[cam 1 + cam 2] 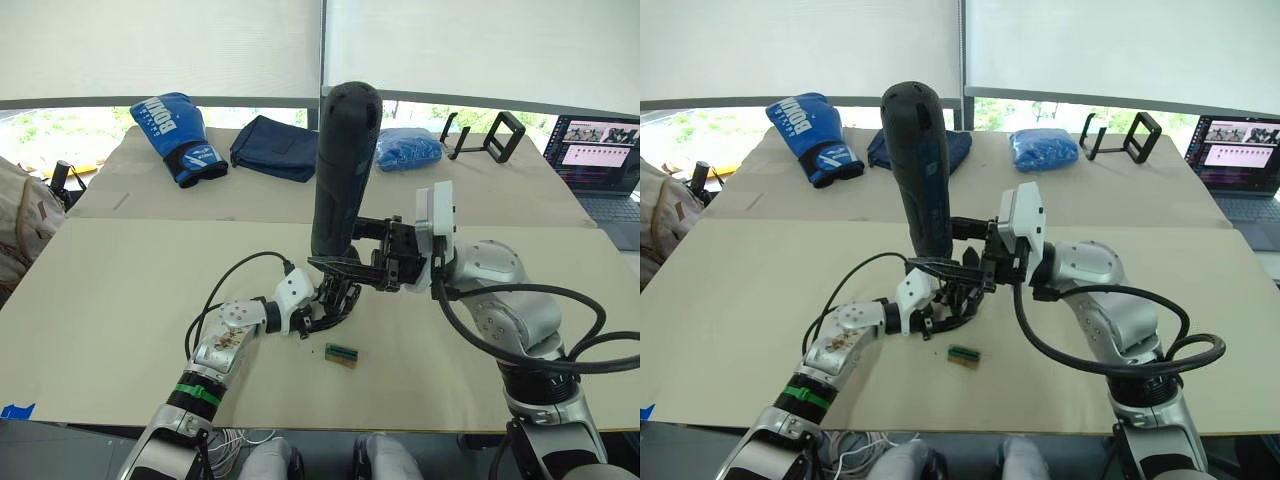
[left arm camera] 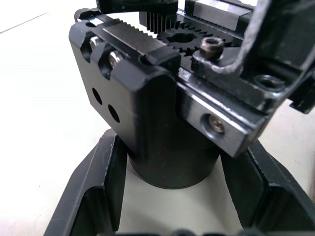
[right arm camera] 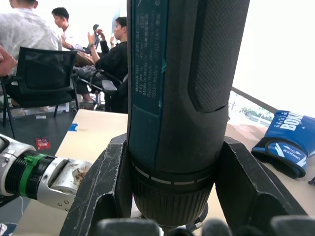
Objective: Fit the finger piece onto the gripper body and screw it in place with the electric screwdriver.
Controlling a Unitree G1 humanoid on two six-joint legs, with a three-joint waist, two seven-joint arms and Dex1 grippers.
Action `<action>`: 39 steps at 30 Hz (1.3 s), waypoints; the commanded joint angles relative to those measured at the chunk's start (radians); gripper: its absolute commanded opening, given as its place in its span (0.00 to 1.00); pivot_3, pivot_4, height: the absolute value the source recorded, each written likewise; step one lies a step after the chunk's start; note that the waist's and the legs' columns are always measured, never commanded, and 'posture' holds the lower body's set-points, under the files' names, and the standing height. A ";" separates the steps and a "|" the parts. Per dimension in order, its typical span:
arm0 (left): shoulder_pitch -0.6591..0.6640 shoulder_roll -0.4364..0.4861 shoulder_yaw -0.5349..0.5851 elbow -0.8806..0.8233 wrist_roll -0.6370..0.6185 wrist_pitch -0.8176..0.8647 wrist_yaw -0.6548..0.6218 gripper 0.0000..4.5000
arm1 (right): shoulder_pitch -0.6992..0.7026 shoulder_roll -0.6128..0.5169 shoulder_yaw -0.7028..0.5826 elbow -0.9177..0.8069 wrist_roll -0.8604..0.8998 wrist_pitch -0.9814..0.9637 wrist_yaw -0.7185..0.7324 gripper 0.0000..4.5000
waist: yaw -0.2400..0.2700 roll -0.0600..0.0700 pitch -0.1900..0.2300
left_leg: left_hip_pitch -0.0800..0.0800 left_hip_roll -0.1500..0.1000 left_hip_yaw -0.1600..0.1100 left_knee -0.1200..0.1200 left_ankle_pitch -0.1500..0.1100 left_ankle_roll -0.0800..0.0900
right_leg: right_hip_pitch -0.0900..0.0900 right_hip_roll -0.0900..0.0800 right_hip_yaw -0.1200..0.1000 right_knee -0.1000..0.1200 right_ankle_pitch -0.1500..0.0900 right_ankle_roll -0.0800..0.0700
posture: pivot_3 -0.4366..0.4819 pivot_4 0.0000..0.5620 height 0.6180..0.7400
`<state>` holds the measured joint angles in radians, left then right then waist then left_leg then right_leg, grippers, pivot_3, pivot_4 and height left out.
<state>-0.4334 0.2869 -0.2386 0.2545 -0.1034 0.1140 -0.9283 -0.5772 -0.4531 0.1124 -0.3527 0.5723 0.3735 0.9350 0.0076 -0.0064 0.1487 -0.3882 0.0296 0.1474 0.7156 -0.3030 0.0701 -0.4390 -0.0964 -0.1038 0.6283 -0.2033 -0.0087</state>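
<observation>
The left gripper (image 1: pixel 335 298) is lying low on the desk (image 1: pixel 120 290), its fingers (image 2: pixel 93 196) closing around the round base of the gripper body (image 2: pixel 167 118) – the base is sitting on the desk between them. The right gripper (image 1: pixel 350 262) is clamping the lower barrel of the electric screwdriver (image 1: pixel 343 165), which is standing nearly upright directly over the gripper body. I cannot tell where the finger piece is lying. A small green-and-brown block (image 1: pixel 341 353) is resting just in front, near the desk's front edge. Open desk is spreading to both sides. Far back – well apart – are sitting a blue boxing glove (image 1: pixel 175 135), a navy cloth (image 1: pixel 275 146), a blue bundle (image 1: pixel 408 149) and a laptop (image 1: pixel 605 160).
</observation>
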 commanded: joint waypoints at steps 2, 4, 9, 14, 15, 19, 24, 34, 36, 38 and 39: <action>0.025 0.007 -0.022 -0.012 0.000 0.026 -0.013 0.51 | -0.005 0.009 -0.020 -0.026 0.003 -0.043 0.010 0.44 | 0.000 0.000 0.000 | 0.000 0.000 0.000 0.000 0.000 0.000 | 0.000 0.000 0.000 0.000 0.000 0.000 | 0.48 0.27 1.00; 0.027 0.009 -0.022 -0.014 0.000 0.029 -0.014 0.51 | -0.005 0.009 -0.020 -0.025 0.001 -0.044 0.012 0.44 | 0.000 0.000 0.000 | 0.000 0.000 0.000 0.000 0.000 0.000 | 0.000 0.000 0.000 0.000 0.000 0.000 | 0.48 0.27 1.00; 0.030 0.012 -0.025 -0.021 0.000 0.038 -0.016 0.51 | 0.009 0.005 -0.019 -0.027 -0.003 -0.040 0.021 0.44 | 0.000 0.000 0.000 | 0.000 0.000 0.000 0.000 0.000 0.000 | 0.000 0.000 0.000 0.000 0.000 0.000 | 0.48 0.27 1.00; 0.033 0.020 -0.023 -0.030 -0.001 0.047 -0.019 0.51 | 0.007 0.012 -0.016 -0.027 -0.011 -0.037 0.017 0.44 | 0.000 0.000 0.000 | 0.000 0.000 0.000 0.000 0.000 0.000 | 0.000 0.000 0.000 0.000 0.000 0.000 | 0.48 0.27 1.00; 0.033 0.021 -0.022 -0.031 -0.002 0.048 -0.019 0.51 | 0.006 0.014 -0.015 -0.027 -0.013 -0.037 0.015 0.44 | 0.000 0.000 0.000 | 0.000 0.000 0.000 0.000 0.000 0.000 | 0.000 0.000 0.000 0.000 0.000 0.000 | 0.48 0.27 1.00; 0.033 0.024 -0.023 -0.032 -0.003 0.051 -0.019 0.51 | 0.003 0.019 -0.013 -0.027 -0.020 -0.033 0.012 0.44 | -0.001 0.000 0.000 | 0.000 0.000 0.000 0.000 0.000 0.000 | 0.000 0.000 0.000 0.000 0.000 0.000 | 0.48 0.27 1.00; 0.036 0.022 -0.025 -0.036 -0.004 0.058 -0.017 0.51 | -0.003 0.020 -0.012 -0.024 -0.030 -0.026 0.008 0.44 | -0.001 0.000 0.000 | 0.000 0.000 0.000 0.000 0.000 0.000 | 0.000 0.000 0.000 0.000 0.000 0.000 | 0.48 0.27 1.00; 0.042 0.021 -0.028 -0.044 -0.008 0.066 -0.013 0.51 | -0.023 0.015 -0.003 -0.024 -0.033 -0.003 0.004 0.44 | -0.002 0.000 0.000 | 0.000 0.000 0.000 0.000 0.000 0.000 | 0.000 0.000 0.000 0.000 0.000 0.000 | 0.48 0.27 1.00; 0.043 0.020 -0.029 -0.044 -0.008 0.066 -0.012 0.51 | -0.028 0.012 0.001 -0.027 -0.029 0.007 0.005 0.44 | -0.002 0.000 0.000 | 0.000 0.000 0.000 0.000 0.000 0.000 | 0.000 0.000 0.000 0.000 0.000 0.000 | 0.48 0.27 1.00; 0.044 0.020 -0.030 -0.045 -0.008 0.066 -0.011 0.51 | -0.031 0.009 0.003 -0.030 -0.025 0.017 0.006 0.44 | -0.002 0.000 0.000 | 0.000 0.000 0.000 0.000 0.000 0.000 | 0.000 0.000 0.000 0.000 0.000 0.000 | 0.48 0.27 1.00; 0.044 0.020 -0.030 -0.045 -0.008 0.066 -0.011 0.51 | -0.032 0.009 0.004 -0.031 -0.023 0.021 0.007 0.44 | -0.002 0.000 0.000 | 0.000 0.000 0.000 0.000 0.000 0.000 | 0.000 0.000 0.000 0.000 0.000 0.000 | 0.48 0.27 1.00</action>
<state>-0.4138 0.3031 -0.2419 0.2100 -0.1178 0.1570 -0.9285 -0.5736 -0.4432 0.1331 -0.3434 0.5307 0.3923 0.9481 0.0051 -0.0064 0.1486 -0.3879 0.0296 0.1474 0.7155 -0.3028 0.0698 -0.4390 -0.0964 -0.1037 0.6285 -0.2033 -0.0087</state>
